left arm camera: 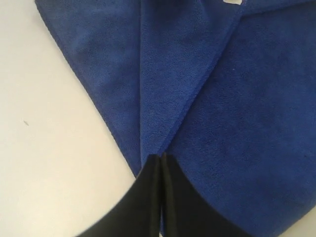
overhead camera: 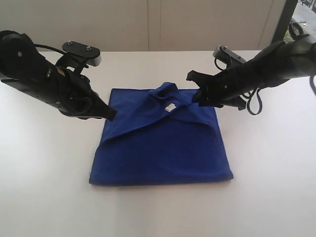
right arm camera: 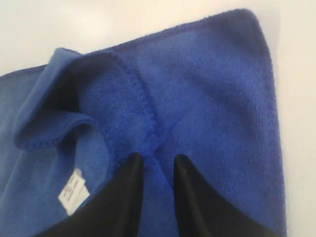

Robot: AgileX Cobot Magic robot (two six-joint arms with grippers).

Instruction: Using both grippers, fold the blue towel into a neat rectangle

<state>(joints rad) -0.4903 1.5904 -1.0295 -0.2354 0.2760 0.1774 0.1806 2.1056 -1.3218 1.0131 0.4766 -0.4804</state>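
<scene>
Softly rumpled, fuzzy blue towel (overhead camera: 163,148), roughly square

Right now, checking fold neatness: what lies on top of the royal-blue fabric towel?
The royal-blue fabric towel's own folded-over flap, carrying a small white label; whatever lies under it is covered.

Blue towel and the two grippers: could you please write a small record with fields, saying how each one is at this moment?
towel: blue towel, folded, lying on the white table
shape: near edge straight; far part rumpled, one flap turned up
label: white label showing near the far edge
left side: left gripper, fingers shut, tips at a fold on the towel's left edge; whether cloth is pinched cannot be told
right side: right gripper, fingers apart, a hem lying between them at the far right part
fold: not yet a neat rectangle
</scene>
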